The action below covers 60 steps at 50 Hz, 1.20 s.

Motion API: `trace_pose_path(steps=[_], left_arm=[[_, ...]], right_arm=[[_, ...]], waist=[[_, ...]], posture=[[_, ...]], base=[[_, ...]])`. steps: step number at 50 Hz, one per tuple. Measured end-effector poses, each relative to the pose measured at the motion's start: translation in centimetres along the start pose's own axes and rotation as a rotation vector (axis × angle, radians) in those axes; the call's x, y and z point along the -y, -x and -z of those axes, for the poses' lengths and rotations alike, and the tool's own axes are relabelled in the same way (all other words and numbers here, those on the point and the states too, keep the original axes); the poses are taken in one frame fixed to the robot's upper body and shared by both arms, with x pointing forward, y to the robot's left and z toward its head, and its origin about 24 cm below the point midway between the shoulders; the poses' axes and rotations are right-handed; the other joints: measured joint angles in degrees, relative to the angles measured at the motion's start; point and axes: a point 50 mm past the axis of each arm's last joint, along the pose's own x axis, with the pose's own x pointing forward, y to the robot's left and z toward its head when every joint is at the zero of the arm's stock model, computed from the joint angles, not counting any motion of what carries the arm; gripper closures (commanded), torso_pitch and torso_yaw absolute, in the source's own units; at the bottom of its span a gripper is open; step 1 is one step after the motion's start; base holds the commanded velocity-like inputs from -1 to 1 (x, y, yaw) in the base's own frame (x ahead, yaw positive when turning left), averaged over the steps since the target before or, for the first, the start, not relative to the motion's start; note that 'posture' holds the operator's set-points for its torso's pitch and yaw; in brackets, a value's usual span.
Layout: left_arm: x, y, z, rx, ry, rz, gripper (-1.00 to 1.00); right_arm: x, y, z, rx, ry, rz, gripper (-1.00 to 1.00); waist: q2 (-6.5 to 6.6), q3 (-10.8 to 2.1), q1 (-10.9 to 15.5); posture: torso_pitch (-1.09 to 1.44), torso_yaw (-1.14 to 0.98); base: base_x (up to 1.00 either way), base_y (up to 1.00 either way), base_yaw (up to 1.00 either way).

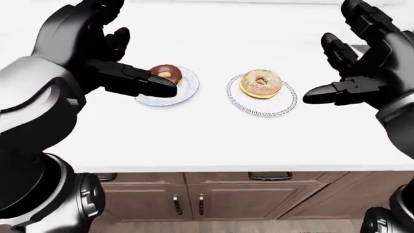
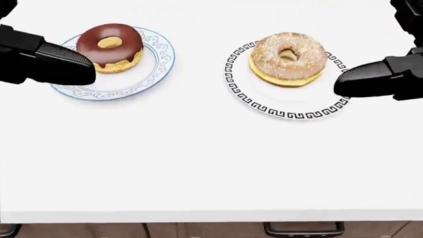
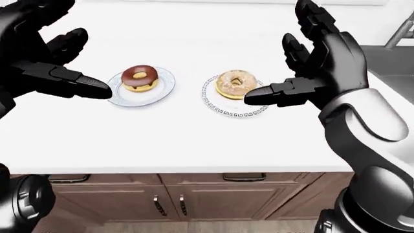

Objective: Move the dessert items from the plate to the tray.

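Two plates are seen side by side on the white surface [image 2: 198, 168]. On the blue-patterned plate [image 2: 149, 69], at the left of the head view, a chocolate-glazed doughnut [image 2: 109, 47] is set; on the black-bordered plate [image 2: 284, 106], to its right, a sprinkled doughnut [image 2: 287, 58] is placed. The two plates are kept apart by a strip of bare white. No tray is shown in any view.

The left hand [image 1: 113, 63] is held over the surface with its fingers spread, and one finger [image 2: 56, 62] is seen just beside the chocolate-glazed doughnut; contact cannot be told. The right hand [image 3: 314, 73] is likewise spread and holds nothing, with one finger [image 2: 373, 79] pointed toward the sprinkled doughnut. Below the surface edge, brown cabinet doors [image 3: 207, 204] with dark handles are visible in the eye views.
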Motion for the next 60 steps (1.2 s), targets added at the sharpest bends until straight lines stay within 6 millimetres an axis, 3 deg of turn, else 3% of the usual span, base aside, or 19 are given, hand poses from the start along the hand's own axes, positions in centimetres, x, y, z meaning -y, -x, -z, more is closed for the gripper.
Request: trace_pose_path(steps=[3,7,10,14,16,20,25,36,51,60], left_arm=[[-0.5,0.2,-0.6,0.023,-0.002,-0.031,-1.00],[-0.9,0.3,-1.3,0.045,-0.010,-0.050,-1.00],[-0.8,0.1,-1.4,0.032,-0.015,-0.037,-1.00],[-0.7,0.2,-1.4,0.039,-0.026,-0.035,-1.00],[-0.7,0.1,-1.3,0.030,-0.029,-0.036,-1.00],[-0.7,-0.6,-0.8,-0.016,-0.038,-0.045,-1.00],[-0.3,-1.9,-0.2,-0.057,-0.059,-0.040,-1.00],[2.0,-4.9,-0.3,-0.082,-0.129,0.009,-1.00],[4.8,-12.5,3.9,-0.149,-0.228,0.019,-1.00],[5.1,-13.9,5.8,-0.166,-0.291,0.006,-1.00]], right_arm=[[-0.2,0.1,-0.6,0.027,0.007,-0.014,-1.00],[-0.2,0.2,-1.1,0.047,0.015,-0.022,-1.00],[0.0,0.2,-1.1,0.038,0.011,-0.015,-1.00],[0.4,0.5,-1.3,0.042,0.013,-0.005,-1.00],[0.5,0.5,-1.4,0.044,0.015,-0.005,-1.00],[0.1,0.4,-0.9,0.020,0.010,-0.026,-1.00],[0.1,0.4,-0.7,0.022,0.017,-0.025,-1.00],[1.2,0.5,-0.3,0.007,0.027,0.041,-1.00],[1.0,0.1,0.5,0.003,0.021,0.036,-1.00],[1.1,0.1,0.7,0.001,0.018,0.043,-1.00]], waist=[[1.31,-0.31,1.14],[1.89,-0.96,1.62],[2.36,-3.94,2.17],[3.60,-2.25,1.68],[4.81,-2.27,1.34],[2.88,-1.85,2.06],[1.88,-2.09,2.64],[1.43,-2.09,3.14],[0.47,-2.51,3.27],[0.41,-3.27,3.12]], posture=[[0.00,0.00],[0.00,0.00],[0.00,0.00],[0.00,0.00],[0.00,0.00],[0.00,0.00],[0.00,0.00],[0.00,0.00],[0.00,0.00],[0.00,0.00]], base=[[0.00,0.00,0.00],[-0.06,0.02,0.00],[-0.16,0.02,0.00],[0.00,0.00,0.00],[0.00,0.00,0.00],[0.00,0.00,0.00],[0.00,0.00,0.00],[0.00,0.00,0.00],[0.00,0.00,0.00],[0.00,0.00,0.00]])
